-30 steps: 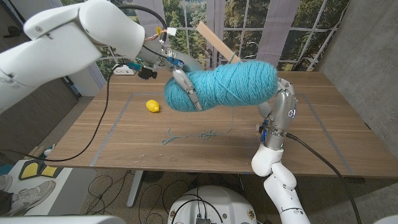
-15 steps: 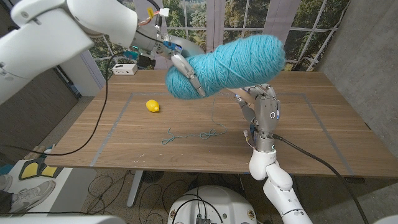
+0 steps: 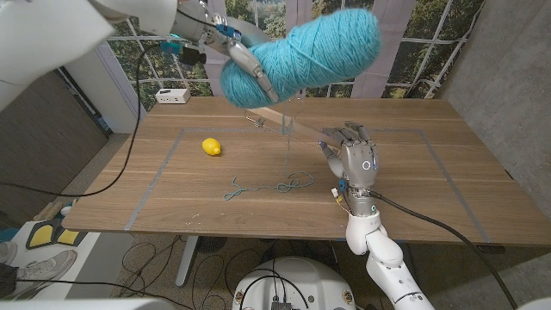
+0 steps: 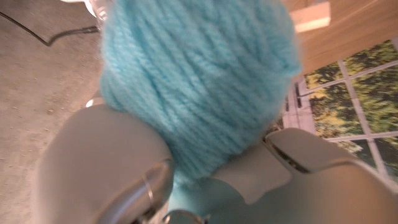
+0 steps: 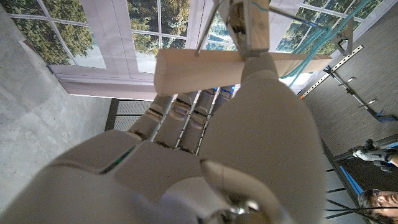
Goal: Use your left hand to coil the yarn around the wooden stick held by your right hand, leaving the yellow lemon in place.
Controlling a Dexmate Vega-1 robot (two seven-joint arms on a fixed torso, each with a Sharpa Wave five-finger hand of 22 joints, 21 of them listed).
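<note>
While the left robot hand [image 3: 245,69] grips the yarn [image 3: 301,53] high up, the right robot hand [image 3: 353,159] clamps the wooden stick [image 3: 284,120] level below it, its long axis running crosswise.

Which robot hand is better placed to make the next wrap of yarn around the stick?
Left robot hand: it holds the yarn skein raised above the wooden stick, which the right robot hand grips.

A wooden tabletop [image 3: 413,185] is marked with grey tape lines. On it are seen a lemon [image 3: 211,146], loose yarn [image 3: 267,184] and a white box [image 3: 173,95].
</note>
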